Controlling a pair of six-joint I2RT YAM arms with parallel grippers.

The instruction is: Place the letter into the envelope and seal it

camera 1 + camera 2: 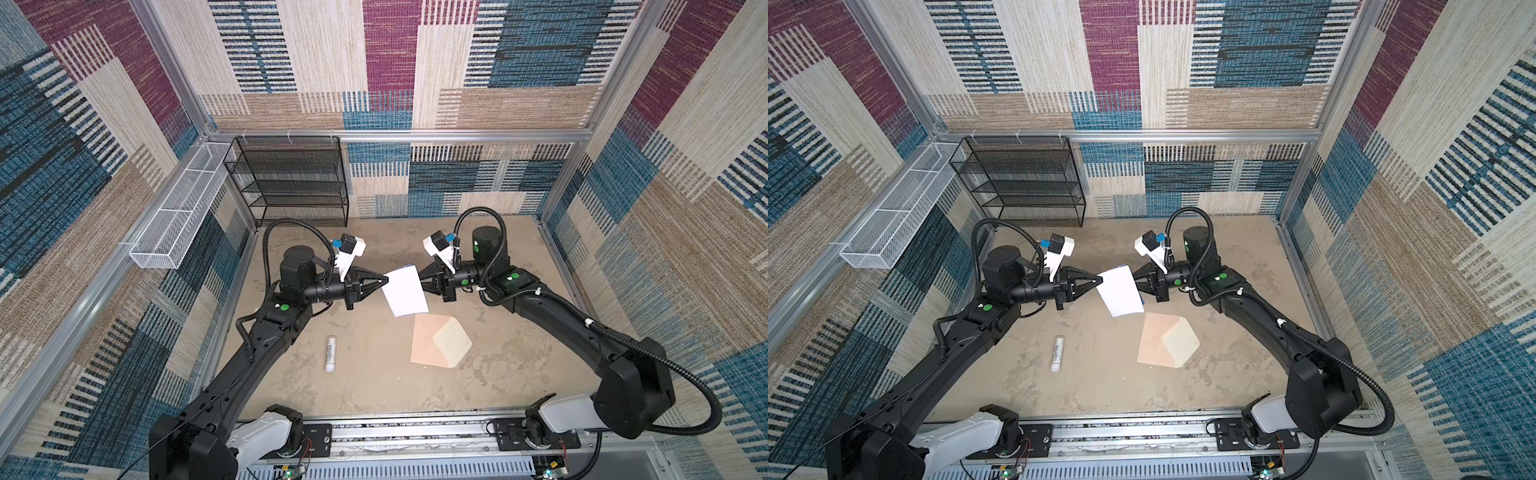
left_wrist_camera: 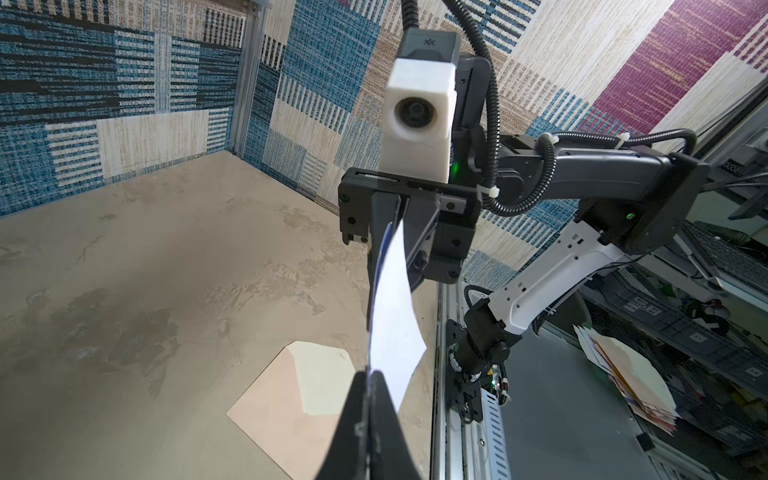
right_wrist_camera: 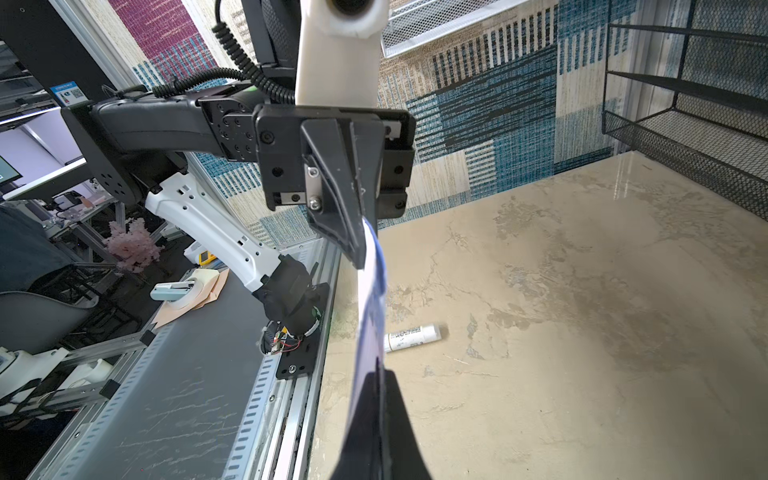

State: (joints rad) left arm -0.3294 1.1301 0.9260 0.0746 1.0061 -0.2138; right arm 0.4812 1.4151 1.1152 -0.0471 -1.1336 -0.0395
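Here the letter (image 1: pixel 405 296) hangs in the air just behind the envelope (image 1: pixel 426 353), with the left gripper (image 1: pixel 387 279) and the right gripper (image 1: pixel 419 277) both clamped onto its opposite edges; the envelope lies flat, seemingly open, with a white tube (image 1: pixel 330 354) well apart from it

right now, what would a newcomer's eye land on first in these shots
The white letter hangs in mid-air over the middle of the table, pinched at opposite edges by the left end effector and the right end effector. Below it, nearer the arms' bases, the peach envelope lies flat with its cream flap showing. A white tube lies apart from it, on its left in both top views.
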